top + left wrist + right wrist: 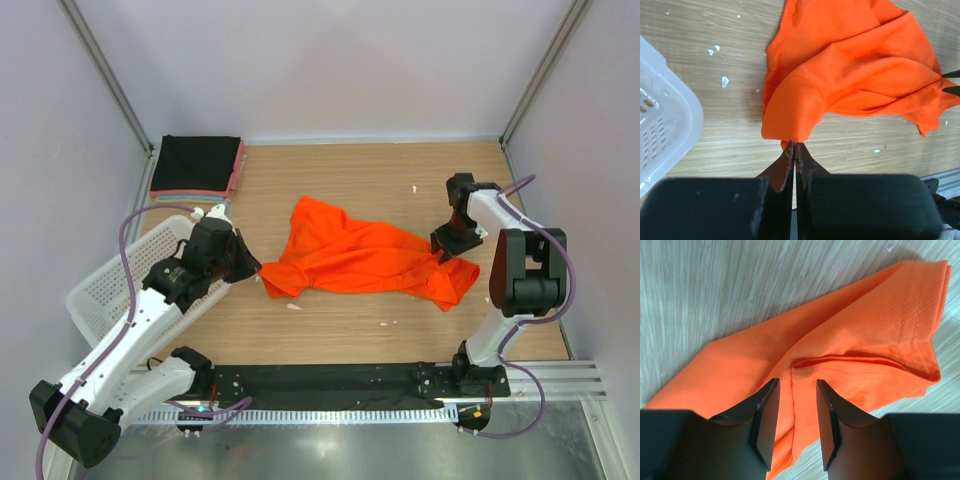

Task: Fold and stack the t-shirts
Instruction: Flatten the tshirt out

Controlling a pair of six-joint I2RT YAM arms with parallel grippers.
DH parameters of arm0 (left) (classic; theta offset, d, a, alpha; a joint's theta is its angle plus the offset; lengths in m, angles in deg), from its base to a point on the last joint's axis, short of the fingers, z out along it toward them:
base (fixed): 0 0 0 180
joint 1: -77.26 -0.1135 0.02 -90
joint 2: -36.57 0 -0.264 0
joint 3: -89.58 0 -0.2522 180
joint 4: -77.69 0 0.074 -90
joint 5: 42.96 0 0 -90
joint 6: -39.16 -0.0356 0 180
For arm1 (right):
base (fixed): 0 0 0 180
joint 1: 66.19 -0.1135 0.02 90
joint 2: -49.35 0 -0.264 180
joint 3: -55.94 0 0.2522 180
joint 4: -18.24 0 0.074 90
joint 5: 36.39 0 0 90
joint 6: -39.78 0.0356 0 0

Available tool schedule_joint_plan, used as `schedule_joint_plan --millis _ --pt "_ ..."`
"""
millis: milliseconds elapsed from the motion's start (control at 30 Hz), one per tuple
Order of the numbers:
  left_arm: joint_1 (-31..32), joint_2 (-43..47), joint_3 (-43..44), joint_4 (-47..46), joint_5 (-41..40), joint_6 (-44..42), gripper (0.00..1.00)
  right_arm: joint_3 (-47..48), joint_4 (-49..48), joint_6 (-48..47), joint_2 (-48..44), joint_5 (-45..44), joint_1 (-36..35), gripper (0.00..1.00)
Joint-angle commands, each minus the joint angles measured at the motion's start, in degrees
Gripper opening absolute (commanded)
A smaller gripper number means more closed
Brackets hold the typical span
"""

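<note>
**A:** Right up at the lens is the left tool (794, 145), both fingers clenched flat together on the left corner of the orange t-shirt (360, 258).

**B:** Has it actually got cloth in there?

**A:** It has. A little fold of orange edge is nipped at the tips, with no gap between them.

**B:** And how does the shirt lie?

**A:** Rumpled and unfolded, stretched crosswise over the middle of the worktop (350, 170), with creases running along its length.

**B:** What about the other arm?

**A:** The right tool (797, 381) is at the shirt's right end. It's released, fingers apart, hanging over a stitched hem that is doubled back on itself. Whether the tips touch the cloth, I cannot tell.

**B:** Anything else around the shirt?

**A:** Beyond its left end, in the far corner, there's a folded stack (197, 165). Black is on top, with pink and teal edges peeking out beneath. The white basket (120, 290) sits to the left of the shirt, just beside the left tool and not touching the orange cloth.
</note>
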State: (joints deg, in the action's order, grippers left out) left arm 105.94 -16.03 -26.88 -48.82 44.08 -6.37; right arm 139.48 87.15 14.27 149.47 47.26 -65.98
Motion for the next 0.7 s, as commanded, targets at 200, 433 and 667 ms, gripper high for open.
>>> schedule_joint_plan --millis 200,433,667 --pt "-0.39 1.09 0.32 -1.58 -0.82 -1.14 0.00 -0.26 -0.49 0.55 0.87 -2.62 -0.21 0.34" --pt "-0.39 0.74 0.41 -1.58 -0.91 -1.40 0.00 -0.34 -1.37 0.29 2.01 -3.05 -0.21 0.31" --pt "-0.39 0.92 0.23 -1.67 -0.99 -1.05 0.00 -0.52 -2.07 0.02 2.45 -3.05 -0.21 0.29"
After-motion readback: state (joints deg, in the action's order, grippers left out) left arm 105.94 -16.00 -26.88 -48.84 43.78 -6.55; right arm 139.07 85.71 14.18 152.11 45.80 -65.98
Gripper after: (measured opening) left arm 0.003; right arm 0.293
